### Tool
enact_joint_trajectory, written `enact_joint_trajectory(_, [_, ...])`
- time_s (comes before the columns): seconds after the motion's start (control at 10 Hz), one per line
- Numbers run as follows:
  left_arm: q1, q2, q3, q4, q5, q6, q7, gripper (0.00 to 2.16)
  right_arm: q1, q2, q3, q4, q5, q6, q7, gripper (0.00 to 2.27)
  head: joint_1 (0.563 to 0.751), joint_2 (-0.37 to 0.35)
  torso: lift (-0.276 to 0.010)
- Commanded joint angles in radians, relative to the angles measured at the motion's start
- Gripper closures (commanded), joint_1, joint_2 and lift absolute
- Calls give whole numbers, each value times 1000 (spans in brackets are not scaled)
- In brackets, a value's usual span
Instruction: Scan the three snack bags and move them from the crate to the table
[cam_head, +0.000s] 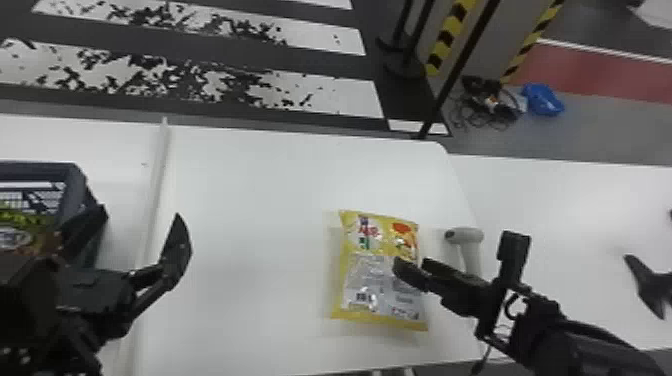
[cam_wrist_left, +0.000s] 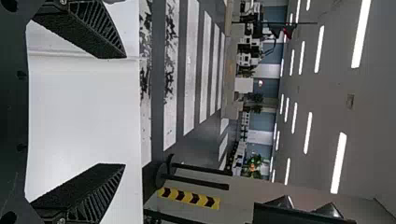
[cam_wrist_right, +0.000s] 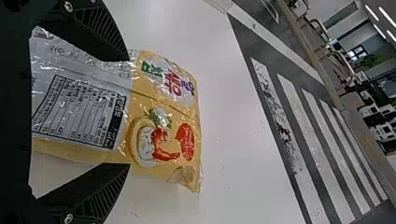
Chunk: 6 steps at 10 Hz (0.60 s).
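Note:
A yellow snack bag (cam_head: 380, 270) lies printed back up on the white table; the same bag (cam_wrist_right: 163, 121) spans the gap of my right gripper. That right gripper (cam_head: 416, 265) is over the bag's right side; in its wrist view the right gripper (cam_wrist_right: 128, 112) stands open, one finger overlapping a bag edge. My left gripper (cam_head: 139, 216) is open between the crate and the bag, nothing in its grasp, as the left gripper (cam_wrist_left: 125, 111) also shows from its wrist. At far left, the dark crate (cam_head: 75, 182) holds a green snack bag (cam_head: 22, 220), partly hidden by the left arm.
A pale handheld scanner (cam_head: 465, 236) stands right of the yellow bag, partly behind the right gripper. A raised seam (cam_head: 159, 170) runs between the crate's surface and the bag's table (cam_head: 260, 200). A black object (cam_head: 647, 285) is at the far right.

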<state>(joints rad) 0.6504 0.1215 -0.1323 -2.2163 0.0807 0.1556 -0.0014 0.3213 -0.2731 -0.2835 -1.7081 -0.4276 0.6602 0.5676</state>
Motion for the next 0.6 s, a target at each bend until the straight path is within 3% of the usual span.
enact_joint_trajectory(0.0, [-5,0,0,9,1,0,0,33,-25,-5,58,47,50,-53,2,63,695,-217,-62])
enact_joint_trajectory(0.1, [-9,0,0,17,1,0,0,33,-57,-15,87,94,59,-44,26,164,695,-203,-62])
enact_joint_trajectory(0.2, [-14,0,0,23,1,-3,0,33,-85,-15,109,116,99,8,43,1733,695,-193,-62])
enact_joint_trajectory(0.3, [-26,0,-3,40,1,-3,-2,33,-94,-17,113,122,116,23,52,2243,695,-175,-62])
enact_joint_trajectory(0.5, [-58,0,-21,84,4,-12,-2,33,-73,-17,96,111,112,-14,57,2243,695,-170,-62])
